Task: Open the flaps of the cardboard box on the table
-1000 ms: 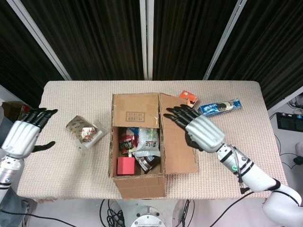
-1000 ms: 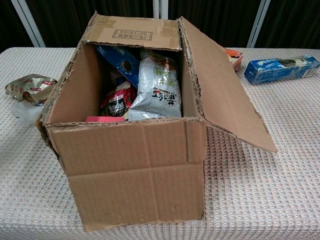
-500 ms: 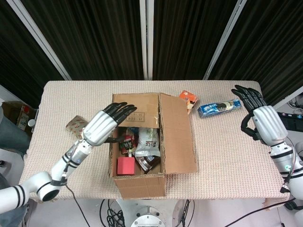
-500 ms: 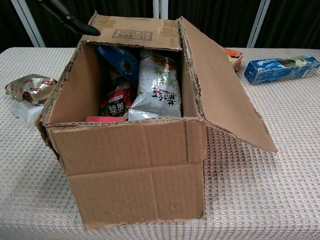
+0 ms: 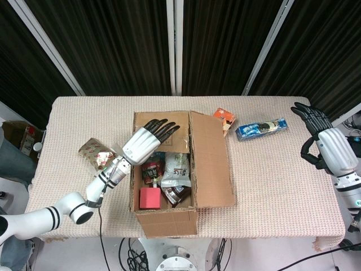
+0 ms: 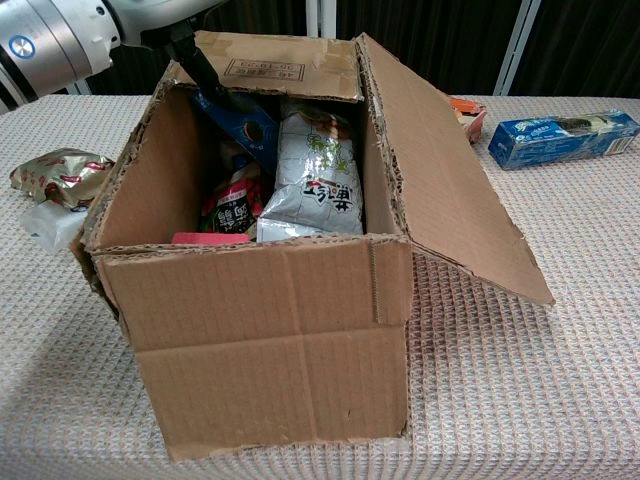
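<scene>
The cardboard box (image 5: 166, 217) (image 6: 270, 330) stands mid-table, holding snack bags and a red block (image 5: 149, 197). Its right flap (image 5: 211, 161) (image 6: 450, 190) hangs folded outward. The far flap (image 5: 175, 131) (image 6: 275, 62) still leans over the opening. My left hand (image 5: 148, 141) (image 6: 60, 35) reaches over the box's left wall, dark fingers (image 5: 162, 126) stretched flat above the far flap's left part. A dark fingertip (image 6: 205, 72) dips inside just under that flap's corner; it holds nothing. My right hand (image 5: 330, 149) hovers past the table's right edge, fingers apart and empty.
A crumpled snack bag (image 5: 98, 153) (image 6: 60, 172) lies left of the box over a white wrapper. A blue biscuit pack (image 5: 262, 128) (image 6: 562, 137) and an orange packet (image 5: 225, 117) (image 6: 467, 112) lie at the back right. The beige tablecloth (image 5: 282, 186) covers the table.
My left hand has pushed farther right and forward, over the far flap's left corner. My right hand has drifted farther right and up, away from the box.
</scene>
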Tool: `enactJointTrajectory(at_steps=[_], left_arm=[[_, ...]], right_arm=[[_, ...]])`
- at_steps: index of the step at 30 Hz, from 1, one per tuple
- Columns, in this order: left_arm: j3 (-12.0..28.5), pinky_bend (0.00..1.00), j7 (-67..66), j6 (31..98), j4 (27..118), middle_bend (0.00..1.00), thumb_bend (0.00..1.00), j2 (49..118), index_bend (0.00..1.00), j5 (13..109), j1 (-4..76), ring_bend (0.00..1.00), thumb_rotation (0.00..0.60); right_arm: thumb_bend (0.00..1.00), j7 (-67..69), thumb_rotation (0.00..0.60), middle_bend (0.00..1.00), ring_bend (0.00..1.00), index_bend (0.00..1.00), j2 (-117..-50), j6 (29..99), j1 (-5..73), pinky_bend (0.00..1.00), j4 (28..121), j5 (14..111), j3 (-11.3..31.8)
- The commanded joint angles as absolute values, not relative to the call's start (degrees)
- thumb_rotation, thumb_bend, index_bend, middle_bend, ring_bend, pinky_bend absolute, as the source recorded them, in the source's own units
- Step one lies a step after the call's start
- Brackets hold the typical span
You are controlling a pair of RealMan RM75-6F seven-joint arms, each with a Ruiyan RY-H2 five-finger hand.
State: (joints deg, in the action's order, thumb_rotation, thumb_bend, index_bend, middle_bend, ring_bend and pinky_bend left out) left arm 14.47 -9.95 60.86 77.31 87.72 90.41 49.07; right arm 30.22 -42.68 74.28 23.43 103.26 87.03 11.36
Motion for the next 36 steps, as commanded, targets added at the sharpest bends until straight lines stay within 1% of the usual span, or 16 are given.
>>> enactJointTrajectory(at_steps=[1,5,9,13,14,17,19,23,25,32,36], left_arm=[[14.16,0.21,-11.07,62.38,74.2,0.09,0.06,89.55,0.04,90.42,49.61,0.1,0.6],[14.61,0.21,-13.47,66.56,68.24,0.07,0.06,93.8,0.03,91.75,50.57,0.1,0.6],[15.89,0.21,-12.13,69.47,63.16,0.05,0.06,97.33,0.02,91.98,52.11,0.09,0.6],[18.32,0.21,-10.59,72.1,59.0,0.05,0.06,99.13,0.01,91.79,54.3,0.09,0.6],[19.47,0.21,-9.99,72.71,57.78,0.05,0.07,99.48,0.01,91.48,55.28,0.09,0.6],[21.99,0.21,-9.1,72.55,54.43,0.05,0.07,100.02,0.01,90.21,58.05,0.09,0.6],[23.32,0.21,-8.66,71.67,52.36,0.05,0.07,100.18,0.01,89.08,59.72,0.09,0.6],[26.05,0.21,-7.28,67.62,47.25,0.05,0.07,101.01,0.01,85.14,63.6,0.09,0.6],[26.67,0.21,-7.07,65.53,44.16,0.05,0.07,101.77,0.01,83.72,65.47,0.09,0.6],[28.42,0.21,-6.0,57.4,27.83,0.02,0.07,107.42,0.0,78.03,72.97,0.09,0.6],[28.89,0.2,-6.02,53.45,19.39,0.0,0.07,110.64,0.0,75.19,75.76,0.08,0.6]], right_arm=[[1.0,30.74,0.6,0.0,0.0,0.0,-42.96,73.94,23.58,0.0,102.87,87.09,11.43],[1.0,31.45,0.6,0.0,0.0,0.0,-43.47,73.19,23.9,0.0,102.36,86.99,11.47],[1.0,31.97,0.6,0.0,0.0,0.0,-43.51,72.65,24.11,0.0,102.17,86.83,11.59],[1.0,32.24,0.6,0.0,0.0,0.0,-43.24,72.38,24.12,0.0,102.0,86.68,11.7],[1.0,32.37,0.6,0.0,0.0,0.0,-43.13,72.19,24.15,0.0,101.9,86.54,11.74],[1.0,32.9,0.6,0.0,0.0,0.0,-42.99,71.83,24.26,0.0,101.58,86.27,11.89],[1.0,33.18,0.6,0.0,0.0,0.0,-42.96,71.65,24.34,0.0,101.37,86.2,11.97],[1.0,33.66,0.6,0.0,0.0,0.0,-42.89,71.01,24.65,0.0,100.93,86.0,12.15],[1.0,33.9,0.6,0.0,0.0,0.0,-42.87,70.83,24.81,0.0,100.79,85.88,12.32],[1.0,34.32,0.6,0.0,0.0,0.0,-42.91,70.09,25.25,0.0,100.24,85.56,12.63],[1.0,34.88,0.6,0.0,0.0,0.0,-42.83,69.64,25.45,0.0,99.81,85.22,12.83]])
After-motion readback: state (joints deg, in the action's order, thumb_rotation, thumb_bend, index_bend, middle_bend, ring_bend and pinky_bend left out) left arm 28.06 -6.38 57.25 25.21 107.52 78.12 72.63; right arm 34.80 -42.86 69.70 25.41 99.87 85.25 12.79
